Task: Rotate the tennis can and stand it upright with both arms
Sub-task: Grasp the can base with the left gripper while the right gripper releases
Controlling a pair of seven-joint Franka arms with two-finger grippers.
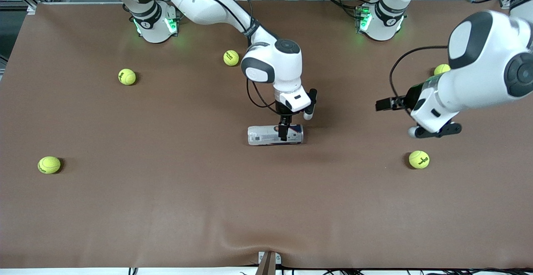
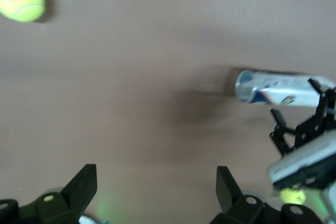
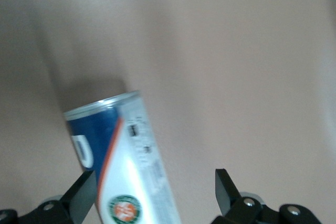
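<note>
Front view: tennis can [image 1: 275, 135] lies on its side mid-surface [image 1: 166, 208]. Right hand [image 1: 284, 132] sits over the can's end toward the left arm, fingers spread, nothing gripped. Left hand [image 1: 389, 103] hangs released over the surface at the can's 3 o'clock, well apart.

Left wrist view: own fingers [image 2: 84, 184] wide; can [image 2: 278, 88] lies apart, right hand beside it.

Right wrist view: can [image 3: 123, 163] sits off-centre between fingers [image 3: 84, 195]. Judgement: centre the hand across the can before clenching, then turn it slowly.
</note>
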